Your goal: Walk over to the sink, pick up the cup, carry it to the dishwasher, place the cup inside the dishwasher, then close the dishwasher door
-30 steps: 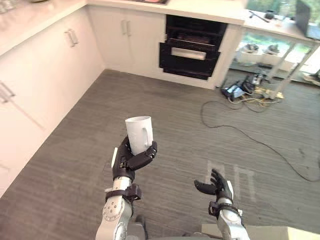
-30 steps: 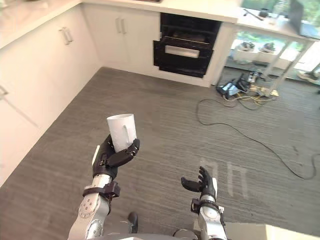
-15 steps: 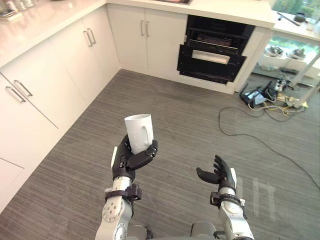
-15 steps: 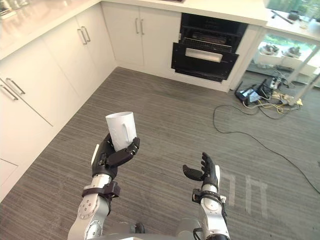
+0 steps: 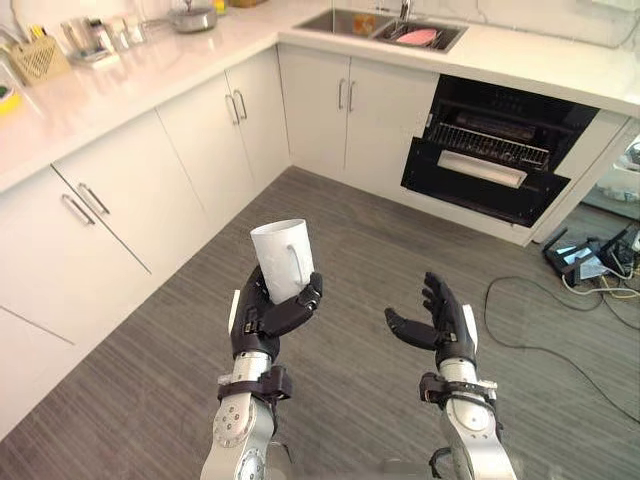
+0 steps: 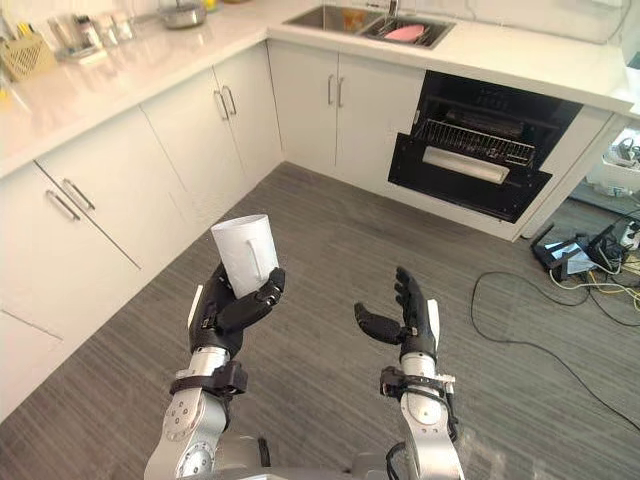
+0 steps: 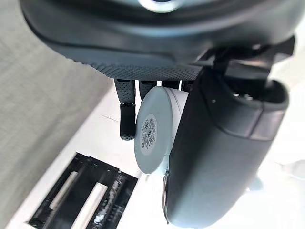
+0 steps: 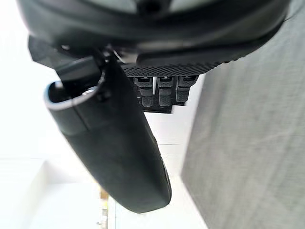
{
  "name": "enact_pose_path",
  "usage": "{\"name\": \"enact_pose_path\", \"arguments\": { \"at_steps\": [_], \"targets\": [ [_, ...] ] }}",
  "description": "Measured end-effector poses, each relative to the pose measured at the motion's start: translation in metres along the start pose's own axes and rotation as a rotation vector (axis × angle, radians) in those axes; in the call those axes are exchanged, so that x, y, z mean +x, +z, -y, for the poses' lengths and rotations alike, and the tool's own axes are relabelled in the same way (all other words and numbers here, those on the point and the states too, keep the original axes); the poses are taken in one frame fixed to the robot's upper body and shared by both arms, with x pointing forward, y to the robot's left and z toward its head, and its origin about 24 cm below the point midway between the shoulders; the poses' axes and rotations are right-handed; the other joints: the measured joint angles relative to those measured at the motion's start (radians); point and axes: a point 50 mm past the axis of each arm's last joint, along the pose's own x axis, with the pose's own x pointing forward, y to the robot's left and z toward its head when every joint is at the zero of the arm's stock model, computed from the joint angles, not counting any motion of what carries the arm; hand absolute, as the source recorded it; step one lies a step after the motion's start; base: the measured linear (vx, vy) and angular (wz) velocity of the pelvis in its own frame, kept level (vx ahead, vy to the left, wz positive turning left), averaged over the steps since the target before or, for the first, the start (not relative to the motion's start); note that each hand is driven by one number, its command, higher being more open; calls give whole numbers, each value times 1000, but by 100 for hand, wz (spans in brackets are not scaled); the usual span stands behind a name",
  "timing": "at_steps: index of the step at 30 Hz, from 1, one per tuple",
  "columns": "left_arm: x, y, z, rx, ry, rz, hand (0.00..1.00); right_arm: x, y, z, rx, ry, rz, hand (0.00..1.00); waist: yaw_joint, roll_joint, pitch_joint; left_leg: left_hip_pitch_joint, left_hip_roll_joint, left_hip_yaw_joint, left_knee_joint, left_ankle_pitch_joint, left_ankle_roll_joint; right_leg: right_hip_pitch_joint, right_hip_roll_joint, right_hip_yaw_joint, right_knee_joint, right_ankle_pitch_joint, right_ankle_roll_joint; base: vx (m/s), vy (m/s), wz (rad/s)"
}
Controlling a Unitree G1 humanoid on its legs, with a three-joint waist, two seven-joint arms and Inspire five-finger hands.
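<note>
Nearest the robot, left hand (image 5: pixel 262 318) is raised in front of the chest with fingers and thumb curled round the lower wall of the cup (image 5: pixel 282 258). The cup is white, upright, mouth up, and well above the floor (image 5: pixel 350 250). Its handle (image 5: pixel 299 266) faces the right side and is not gripped. The left wrist view shows the cup's flat base (image 7: pixel 152 131) seated between thumb and fingers. Right hand (image 5: pixel 440 325) is level with it, near but apart, palm turned inward, fingers loosely spread and holding nothing. Judged: the cup looks like glazed ceramic, so rigid, smooth-walled, likely to slip under a loose grip, and liable to chip or break if knocked on the rack. It seems light enough for one hand. The present low wrap on the body looks sound; the handle stays free as a second hold. Beyond, across grey floor, cabinets (image 5: pixel 200 160) run under the countertop (image 5: pixel 130 80). Farther off is the dishwasher (image 5: pixel 490 165), black, its door (image 5: pixel 482 185) partly lowered and a wire rack (image 5: pixel 487 143) showing. Farthest, the sink (image 5: pixel 380 22) is set in the countertop's back run, just beyond the corner.
</note>
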Motion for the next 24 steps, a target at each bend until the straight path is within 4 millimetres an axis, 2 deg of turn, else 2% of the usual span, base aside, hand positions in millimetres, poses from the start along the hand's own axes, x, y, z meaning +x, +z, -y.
{"name": "enact_pose_path", "arguments": {
  "at_steps": [1, 2, 3, 4, 5, 6, 7, 8, 10, 11, 12, 14, 15, 16, 18, 19, 20, 21, 23, 24],
  "targets": [
    [0, 1, 0, 0, 0, 4, 30, 0, 0, 1, 0, -5, -1, 90, 4, -3, 1, -18, -17, 0, -83, 4, -5, 16, -16, 3, -11, -14, 22, 302, 221, -10],
    [0, 1, 0, -2, 0, 6, 30, 0, -2, 3, -4, -13, -7, 90, 5, -2, 1, -35, -38, 0, -197, 34, -9, 33, -36, 5, -18, -37, 54, 255, 207, -1],
    [0, 1, 1, -2, 0, 5, 30, 0, -4, 5, -6, -19, -16, 90, 5, 1, -1, -36, -47, 0, -255, 60, -8, 41, -44, 5, -16, -51, 71, 341, 292, -5],
    [-1, 1, 0, -5, 4, 3, 30, 0, -11, 7, -14, -27, -46, 90, 11, 3, -8, -18, -62, 4, -286, 191, 13, 56, -63, 19, -7, -82, 94, 364, 330, -8],
    [-1, 1, -2, 7, 7, 1, 30, -1, -20, 6, -15, -28, -89, 90, 9, -18, -19, -18, -83, 25, -255, 182, 47, 66, -93, 28, -4, -97, 96, 371, 334, -12],
    [-1, 2, -3, 14, 8, 4, 30, -2, -23, 5, -16, -26, -103, 90, 11, -26, -22, -23, -90, 32, -238, 161, 54, 68, -104, 33, -4, -97, 96, 487, 401, -13],
    [0, 4, -5, 27, 4, 11, 30, -3, -25, 1, -3, -17, -119, 90, 17, -43, -22, -26, -106, 52, -199, 107, 69, 75, -131, 50, -2, -95, 98, 410, 322, -14],
    [0, 4, -5, 34, 0, 8, 30, -3, -25, -1, 5, -16, -121, 90, 18, -48, -23, -21, -115, 60, -188, 89, 73, 75, -141, 58, 10, -94, 101, 487, 366, -17],
    [0, 3, -4, 67, -19, 3, 30, -4, -25, -4, 16, -14, -121, 90, 16, -61, -16, 28, -145, 82, -192, 45, 83, 30, -174, 78, 176, -74, 131, 337, 235, -7],
    [0, 3, -4, 92, -33, 1, 30, -4, -25, -5, 11, -9, -121, 90, 12, -68, -14, 77, -165, 86, -210, 25, 91, -52, -194, 104, 381, -9, 152, 346, 178, 7],
    [0, 4, -4, 102, -39, -1, 30, -4, -26, -7, 0, -4, -123, 90, 1, -71, -13, 134, -176, 83, -239, 9, 100, -134, -200, 132, 578, 13, 134, 337, 129, 8],
    [0, 4, -4, 103, -32, 3, 30, -4, -26, -9, 1, 0, -125, 90, -7, -69, -13, 221, -176, 83, -291, -7, 104, -238, -176, 128, 713, -16, 88, 321, 35, 0],
    [1, 6, -3, 102, -34, 9, 30, -4, -26, -10, 1, 1, -124, 90, -12, -68, -13, 266, -171, 82, -328, -18, 106, -301, -157, 105, 706, -33, 66, 309, -6, -4],
    [1, 6, -3, 101, -36, 13, 30, -4, -26, -11, 1, 2, -122, 90, -15, -67, -14, 282, -168, 80, -339, -22, 99, -333, -147, 91, 688, -42, 63, 378, -74, 2],
    [2, 7, -2, 99, -39, 20, 30, -3, -25, -11, 1, 3, -118, 90, -34, -69, -16, 338, -149, 68, -368, -46, 69, -432, -120, 27, 545, -53, 58, 423, -142, 7],
    [2, 7, -2, 99, -38, 20, 30, -3, -25, -11, 1, 3, -119, 90, -37, -69, -17, 354, -143, 68, -376, -53, 57, -450, -112, 11, 495, -52, 58, 395, -162, 5],
    [3, 7, -2, 100, -38, 20, 30, -3, -25, -10, 0, 1, -119, 90, -41, -72, -21, 378, -134, 67, -394, -62, 21, -466, -95, -12, 364, -29, 52, 429, -174, 17],
    [4, 5, -2, 102, -38, 16, 30, -3, -27, -9, -5, -1, -126, 90, -54, -87, -29, 403, -135, 46, -402, -82, -13, -461, -81, -17, 267, 85, 37, 469, -189, 32],
    [6, -6, -1, 87, -24, -25, 30, -1, -33, -4, -35, -2, -151, 90, -59, -45, -45, 431, -102, 17, -417, -94, -35, -444, -60, -50, 295, 55, -9, 428, -133, 27],
    [6, -9, 1, 68, -14, -39, 30, 0, -33, -2, -50, 0, -154, 90, -62, -30, -47, 443, -82, 1, -422, -77, -58, -438, -48, -68, 315, 30, -31, 638, -185, 21]
  ]
}}
